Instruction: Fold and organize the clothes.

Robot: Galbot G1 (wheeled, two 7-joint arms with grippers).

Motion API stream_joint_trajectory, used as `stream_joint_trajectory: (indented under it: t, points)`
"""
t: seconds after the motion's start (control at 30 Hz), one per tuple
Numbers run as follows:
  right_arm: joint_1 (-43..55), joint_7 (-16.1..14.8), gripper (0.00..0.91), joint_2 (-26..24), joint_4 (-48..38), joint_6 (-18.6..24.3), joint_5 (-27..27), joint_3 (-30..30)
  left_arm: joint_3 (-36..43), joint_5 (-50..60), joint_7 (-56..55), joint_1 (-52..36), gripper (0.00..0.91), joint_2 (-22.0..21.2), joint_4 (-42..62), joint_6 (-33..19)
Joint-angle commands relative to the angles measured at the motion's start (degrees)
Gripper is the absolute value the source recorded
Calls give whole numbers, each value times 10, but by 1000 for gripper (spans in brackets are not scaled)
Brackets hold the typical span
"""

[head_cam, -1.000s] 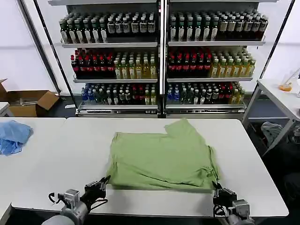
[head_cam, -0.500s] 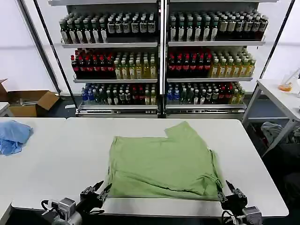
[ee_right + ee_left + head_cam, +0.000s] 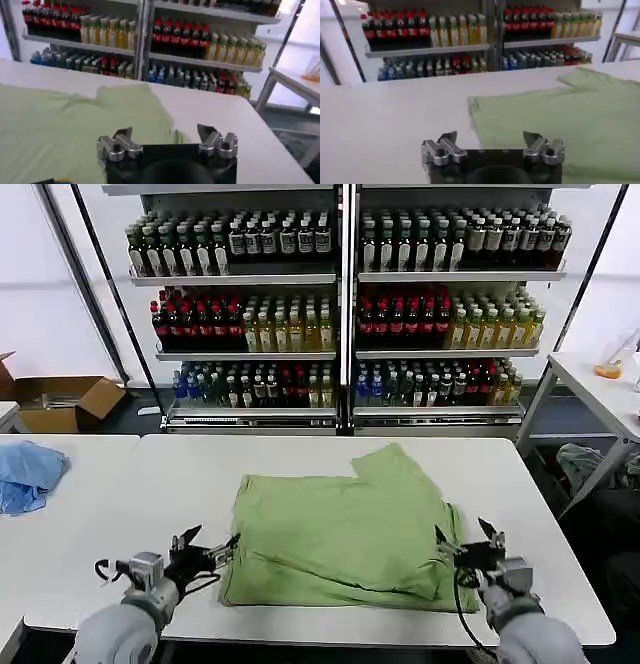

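So the green shirt (image 3: 345, 536) lies flat near the front of the white table (image 3: 150, 484), partly folded into a rough square, with one piece poking out at the back. The print and buttons are out of sight, so it may be lying face down, but I can't be sure. It looks about halfway done: it needs more folds before it is small and neat.

The left gripper (image 3: 207, 552) hovers at the shirt's left edge with its fingers spread apart and holding nothing. The right gripper (image 3: 468, 548) sits at the right edge, also spread wide and empty.

A moment ago both grippers were lower, down by the front corners of the shirt. Now they have come up along its sides. The blue cloth (image 3: 28, 474) has stayed far off on the left.
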Motion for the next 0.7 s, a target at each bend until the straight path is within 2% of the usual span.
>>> stream_joint_trajectory:
  t: [0.03,0.27,0.47,0.7]
  points:
    - [290,34,907,35,-208,-19,72,-154,99,-31,-19,-238,907,1,208,3]
    - [387,34,907,83,-341,-19,81,-203,152,-40,-20,-307,907,-24,281,6]
    - [421,18,907,114,-418,-19,80,-219,176,-39,-19,-340,907,-53,329,6]
    - [437,13,907,145,-480,-17,66,-217,195,-38,-15,-357,907,-62,358,5]
